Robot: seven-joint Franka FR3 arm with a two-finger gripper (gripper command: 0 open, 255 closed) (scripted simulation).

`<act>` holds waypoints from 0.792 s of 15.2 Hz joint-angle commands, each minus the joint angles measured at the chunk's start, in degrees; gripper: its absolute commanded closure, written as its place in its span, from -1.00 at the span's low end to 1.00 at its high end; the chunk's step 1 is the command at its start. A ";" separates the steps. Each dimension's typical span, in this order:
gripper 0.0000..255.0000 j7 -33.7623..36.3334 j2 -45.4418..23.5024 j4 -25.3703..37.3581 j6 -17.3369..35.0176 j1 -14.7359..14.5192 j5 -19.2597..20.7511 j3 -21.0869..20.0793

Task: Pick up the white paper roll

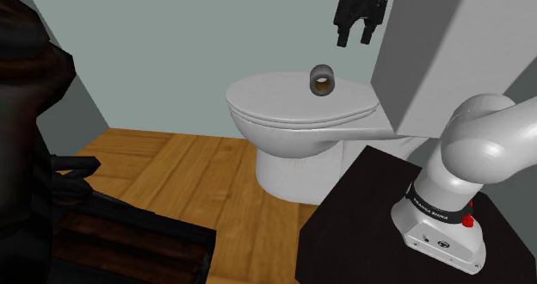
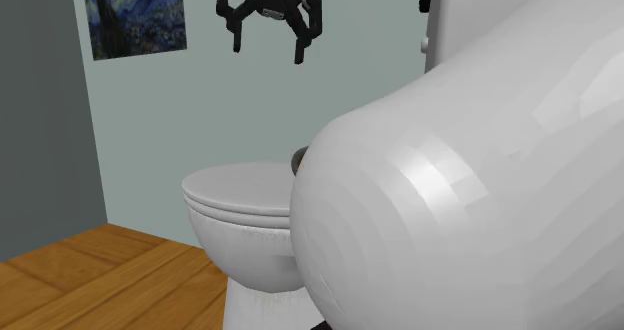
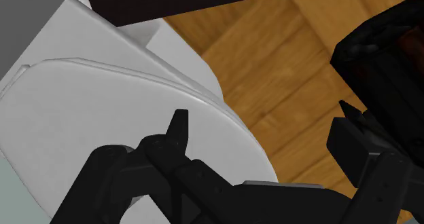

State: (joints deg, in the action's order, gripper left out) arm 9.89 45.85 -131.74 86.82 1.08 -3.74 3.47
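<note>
The paper roll (image 1: 322, 80) is drawn grey with a brownish core and lies on its side on the closed white toilet lid (image 1: 284, 101), near the lid's back. My black gripper (image 1: 354, 40) hangs open well above the roll, slightly toward the shoulder view's right, with nothing between its fingers. In the second exterior view the gripper (image 2: 268, 53) hovers high over the lid (image 2: 240, 188), and a sliver of the roll (image 2: 297, 160) peeks out beside the arm's large white link. In the wrist view the spread fingers (image 3: 178, 124) frame the lid (image 3: 81, 114) and the wooden floor (image 3: 272, 60).
The white toilet tank (image 1: 430, 50) rises right beside the gripper. My dark stand (image 1: 379, 231) sits by the bowl. Dark furniture (image 1: 34, 136) and a dark open box (image 1: 129, 248) stand on the floor at the shoulder view's left. A poster (image 2: 135, 13) hangs on the wall.
</note>
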 commanded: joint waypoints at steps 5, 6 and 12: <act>-1.00 5.27 7.11 -13.41 15.55 3.29 3.70 -4.05; -1.00 6.73 8.47 -16.52 19.53 4.19 4.65 -5.09; -1.00 17.88 11.87 -32.59 45.21 11.24 11.52 -12.15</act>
State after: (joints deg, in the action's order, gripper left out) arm 25.49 57.39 -161.57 126.75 10.73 6.42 -7.26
